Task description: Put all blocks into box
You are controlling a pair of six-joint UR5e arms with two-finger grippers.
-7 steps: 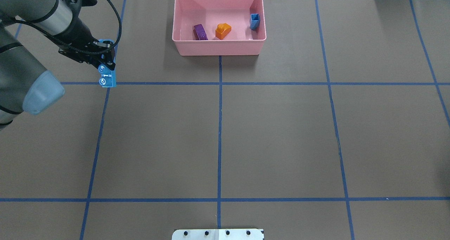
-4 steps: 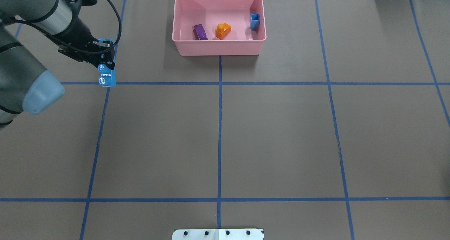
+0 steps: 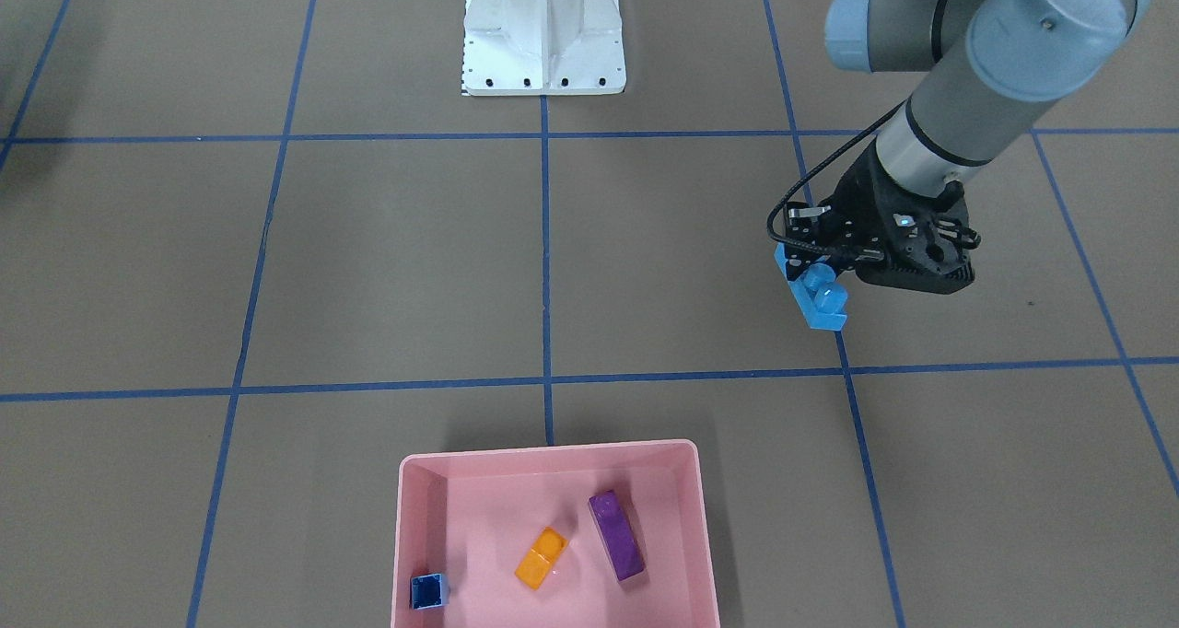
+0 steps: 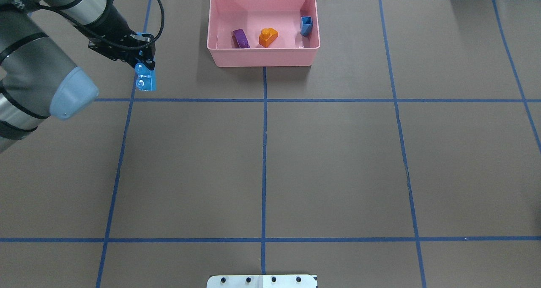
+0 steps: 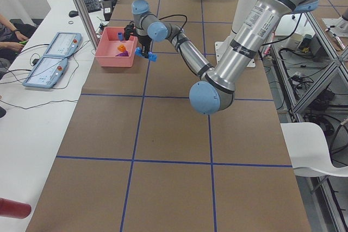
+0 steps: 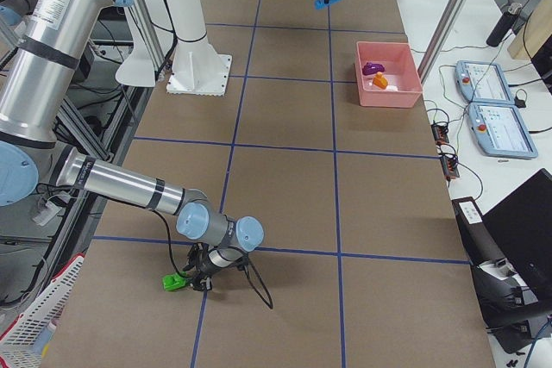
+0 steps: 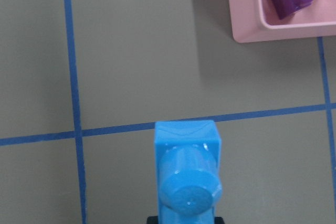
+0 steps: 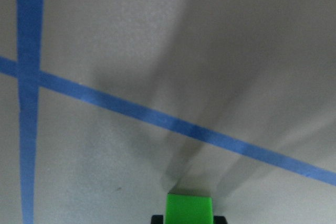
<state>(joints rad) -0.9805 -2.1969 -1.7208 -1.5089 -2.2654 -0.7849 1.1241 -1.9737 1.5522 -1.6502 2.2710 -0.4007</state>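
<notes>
My left gripper is shut on the long blue brick and holds it above the table, left of the pink box. The brick also shows in the front view and the left wrist view. In the box lie a purple brick, an orange brick and a tiny blue brick. My right gripper is far off at the table's right end, low over the table. It is closing on the green brick, which also shows in the exterior right view.
The white robot base stands at the table's near middle edge. Blue tape lines cross the brown table. Operators' tablets lie on the white bench beyond the box. A white basket sits off the table near the right arm.
My left gripper has carried the long blue brick to the right and farther back, closer to the box. The bricks in the box have not moved.
</notes>
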